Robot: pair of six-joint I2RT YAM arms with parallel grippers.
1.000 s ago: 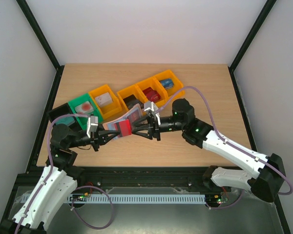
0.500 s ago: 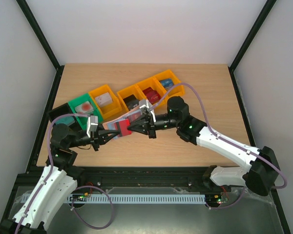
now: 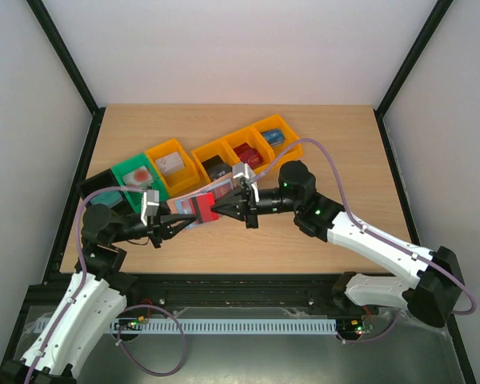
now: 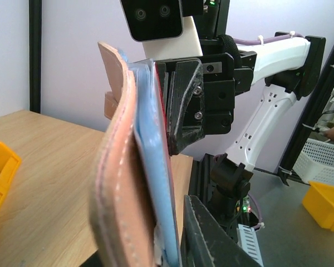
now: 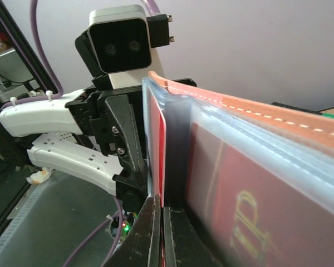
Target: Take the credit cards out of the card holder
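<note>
The card holder (image 3: 188,206), tan outside (image 4: 114,183) with light blue lining (image 4: 153,167), is held on edge above the table between both arms. My left gripper (image 3: 166,227) is shut on its lower end; one dark finger (image 4: 211,239) presses against the lining. A red credit card (image 3: 204,210) sticks out of it. My right gripper (image 3: 218,211) is shut on that card's thin edge (image 5: 162,161), its fingertips (image 5: 153,222) pinched together. Another dark red card with gold lettering (image 5: 245,211) sits in a clear sleeve.
Behind the grippers runs a row of orange bins (image 3: 172,164) (image 3: 248,152) holding small items, with a green bin (image 3: 134,174) at its left end. An orange bin corner (image 4: 0,178) lies to the left of the holder. The table's front edge is just below both grippers.
My right gripper has closed its jaws onto the red card's edge, after reaching in toward the holder. The left gripper and the holder have hardly moved.
</note>
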